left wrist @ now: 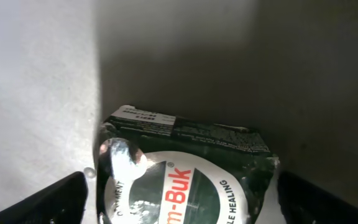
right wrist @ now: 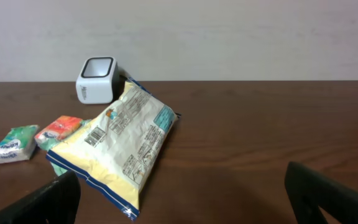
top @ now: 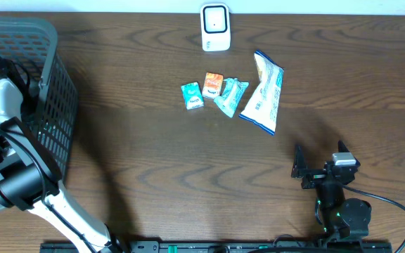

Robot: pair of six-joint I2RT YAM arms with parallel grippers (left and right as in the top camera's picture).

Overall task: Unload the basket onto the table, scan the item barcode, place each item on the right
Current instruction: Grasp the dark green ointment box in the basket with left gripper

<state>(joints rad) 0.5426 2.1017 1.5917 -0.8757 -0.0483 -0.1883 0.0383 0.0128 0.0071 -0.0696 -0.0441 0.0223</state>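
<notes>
A dark green packet (left wrist: 185, 168) with a white round label in red lettering lies on the pale basket floor. My left gripper (left wrist: 182, 200) hangs over it, open, with one finger (left wrist: 61, 199) on each side and gaps between. In the overhead view the left arm (top: 2, 98) reaches into the grey basket (top: 55, 84), and the packet is hidden there. The white scanner (top: 215, 27) stands at the table's far edge. Near the front right, my right gripper (top: 318, 163) is open and holds nothing; in its own view (right wrist: 182, 199) it faces the scanner (right wrist: 96, 79).
A yellow and white snack bag (top: 263, 93) (right wrist: 120, 143) lies right of centre. Beside it are a green packet (top: 192, 95), an orange one (top: 213, 83) and a teal one (top: 229, 96). The basket's walls enclose the left gripper.
</notes>
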